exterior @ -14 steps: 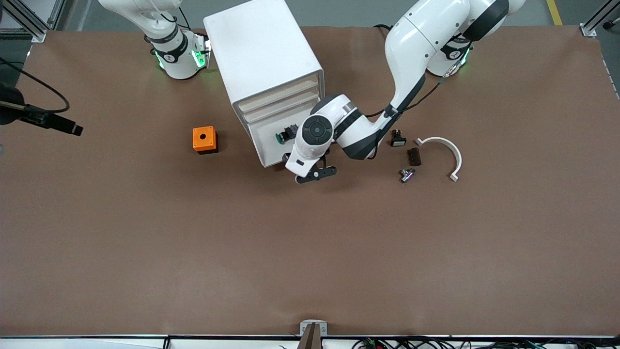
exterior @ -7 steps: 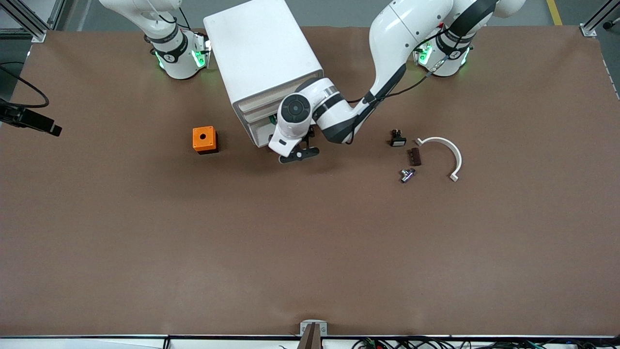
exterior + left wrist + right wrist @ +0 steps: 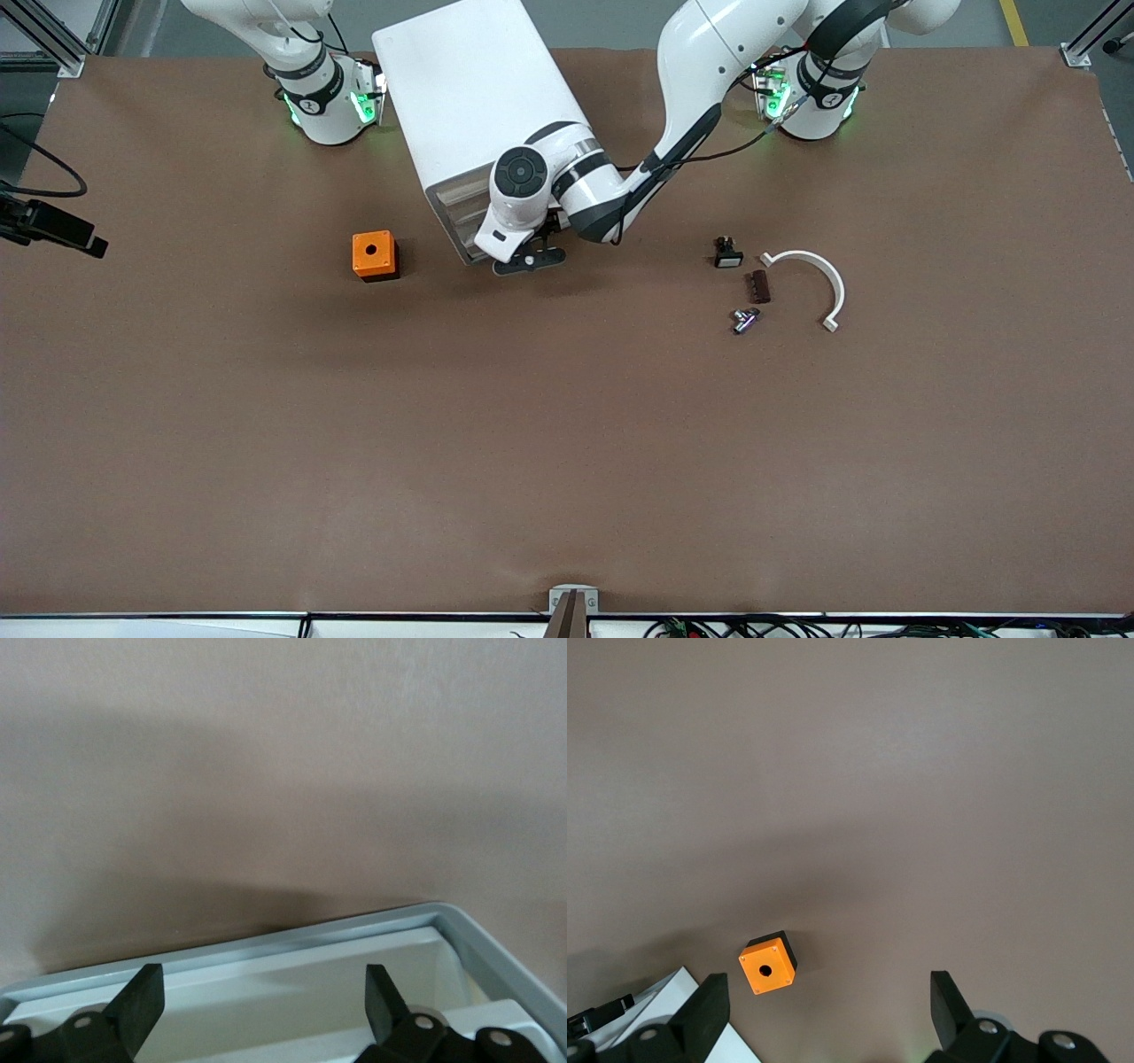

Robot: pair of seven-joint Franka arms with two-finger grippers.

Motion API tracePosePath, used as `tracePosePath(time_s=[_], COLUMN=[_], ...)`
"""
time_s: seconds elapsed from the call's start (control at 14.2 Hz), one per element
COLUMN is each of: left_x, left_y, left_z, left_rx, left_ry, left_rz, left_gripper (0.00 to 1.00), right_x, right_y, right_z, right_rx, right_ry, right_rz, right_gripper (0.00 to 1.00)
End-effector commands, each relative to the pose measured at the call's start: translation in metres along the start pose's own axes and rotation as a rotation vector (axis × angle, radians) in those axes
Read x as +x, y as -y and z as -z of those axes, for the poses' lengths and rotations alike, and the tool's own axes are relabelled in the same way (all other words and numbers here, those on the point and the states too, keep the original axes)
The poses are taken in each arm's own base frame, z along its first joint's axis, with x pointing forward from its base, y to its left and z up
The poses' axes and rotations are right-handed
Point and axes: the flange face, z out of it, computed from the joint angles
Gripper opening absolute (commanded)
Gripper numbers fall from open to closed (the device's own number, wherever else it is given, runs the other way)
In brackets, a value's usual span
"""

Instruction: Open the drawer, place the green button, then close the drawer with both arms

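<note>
The right wrist view shows the right gripper [image 3: 824, 1001], spread, waiting high over the one orange cube [image 3: 374, 255]. The left wrist view shows the left gripper [image 3: 261, 992] spread at the drawer [image 3: 354, 930] rim, at the front of the one cabinet [image 3: 483, 115]. The button is hidden. Four small parts [image 3: 757, 285] lie toward the left arm's end.
</note>
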Motion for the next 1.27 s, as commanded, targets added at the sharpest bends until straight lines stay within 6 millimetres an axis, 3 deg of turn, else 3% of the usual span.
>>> tracePosePath(time_s=[0.0, 0.21, 0.35, 0.49, 0.84, 0.98, 1.2], left_x=[-0.021, -0.028, -0.015, 0.023, 0.141, 0.178, 0.216], left_y=[-0.004, -0.007, -0.004, 0.008, 0.08, 0.112, 0.163], left_z=[-0.007, -0.005, 0.004, 0.03, 0.131, 0.167, 0.216], left_rx=[0.0, -0.007, -0.017, -0.03, -0.019, -0.013, 0.046], left_ry=[-0.003, 0.012, 0.002, -0.029, -0.062, -0.092, -0.149], left_rz=[0.005, 0.015, 0.006, 0.002, -0.092, -0.135, -0.212], left_gripper=[1.0, 1.0, 1.0, 1.0, 1.0, 1.0, 1.0], right_x=[-0.001, -0.002, -0.001, -0.001, -0.001, -0.001, -0.001], right_y=[-0.005, -0.002, -0.003, -0.005, -0.003, -0.002, -0.001], right_z=[0.005, 0.007, 0.006, 0.006, 0.006, 0.006, 0.006], right_rx=[-0.01, -0.024, -0.024, -0.024, -0.023, -0.021, -0.023], right_ry=[-0.012, -0.015, -0.014, -0.014, -0.014, -0.014, -0.015], right_rz=[0.027, 0.026, 0.031, 0.029, 0.033, 0.034, 0.037], right_gripper=[1.0, 1.0, 1.0, 1.0, 1.0, 1.0, 1.0])
